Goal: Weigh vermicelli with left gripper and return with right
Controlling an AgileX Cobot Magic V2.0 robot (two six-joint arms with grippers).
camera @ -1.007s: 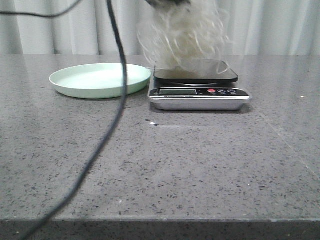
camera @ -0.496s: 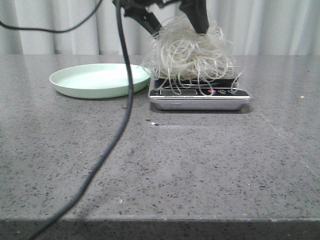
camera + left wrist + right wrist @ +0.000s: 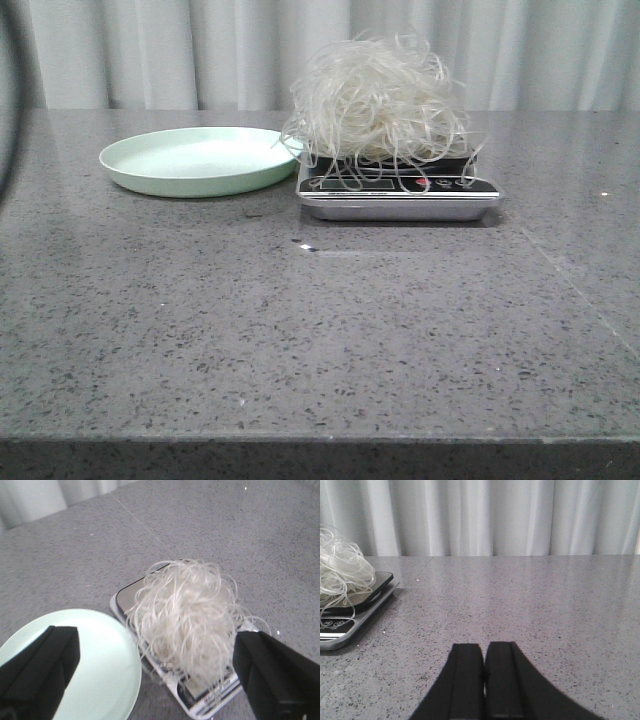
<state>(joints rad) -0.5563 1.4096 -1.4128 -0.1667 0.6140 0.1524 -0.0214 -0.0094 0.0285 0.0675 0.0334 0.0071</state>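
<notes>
The vermicelli hides most of the scale platform, and loose strands fall across its display, whose reading is too small to tell. In the left wrist view the left hand fingers are cut off by the edges, as is part of the pale green plate

Even diffuse light, soft shadow under scale, frames sharp.

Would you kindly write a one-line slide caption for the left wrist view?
Open left end effector above the vermicelli heaped on the scale, beside the pale green plate.
</notes>
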